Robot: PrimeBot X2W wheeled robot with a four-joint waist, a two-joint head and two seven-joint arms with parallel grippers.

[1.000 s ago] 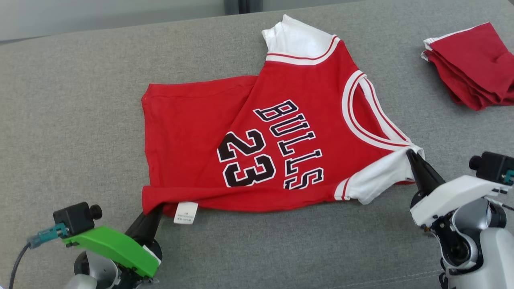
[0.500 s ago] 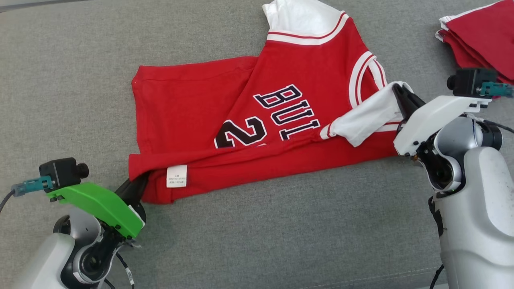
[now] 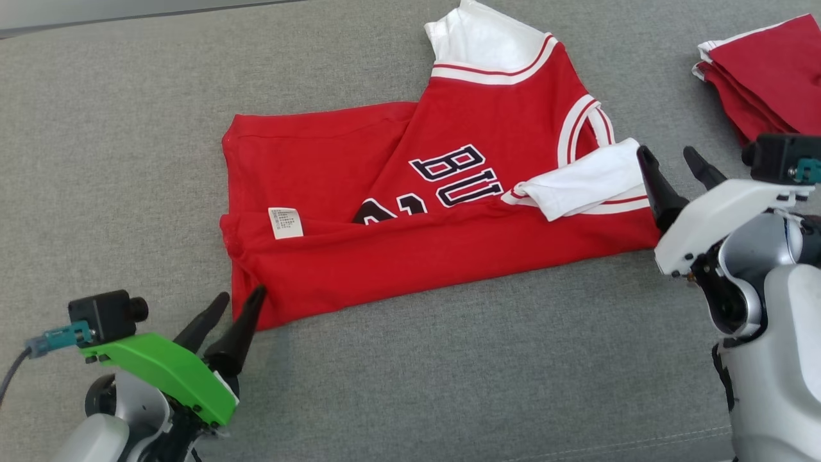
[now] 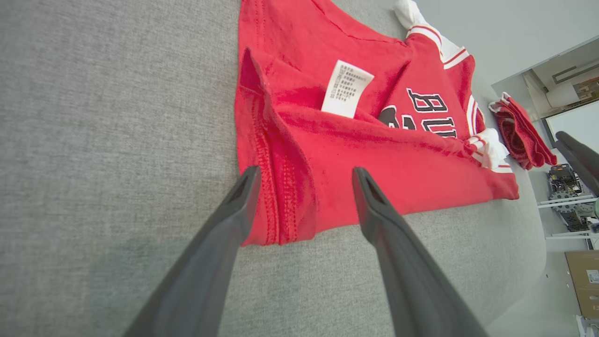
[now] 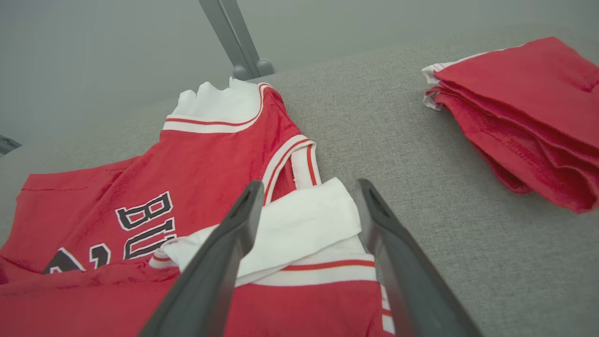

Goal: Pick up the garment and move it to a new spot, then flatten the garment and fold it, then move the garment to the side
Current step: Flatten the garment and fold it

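Since the earlier frames both arms have carried the near edge of the jersey (image 3: 487, 250) up and over onto its own front and let go. The fingers that were pinched on cloth half a second ago now stand spread and empty. At the left, the left gripper (image 3: 241, 294) hovers with its fingers parted at the near hem corner (image 3: 256, 314). In the left wrist view the doubled red hem lies between and beyond the two tips, with nothing clamped; whether a tip brushes the cloth I cannot tell. Just past it the care label (image 3: 285, 222) faces up on the turned-over flap, and the flap covers most of the lettering, leaving "BU" and the tops of the numerals. Further right the white sleeve (image 3: 580, 183) lies folded in across the chest. Just beside its outer end is the right gripper (image 3: 664, 153), likewise spread and holding nothing. A stack of folded red garments (image 3: 770, 70) sits well apart at the far right. The jersey rests mid-way across the grey padded surface (image 3: 449, 372). Placing and flattening look finished and a first lengthwise fold is made. The far sleeve (image 3: 481, 38) still juts out and the far-left panel lies askew, so the far side probably needs folding in, then a crosswise fold, before the jersey is moved aside.
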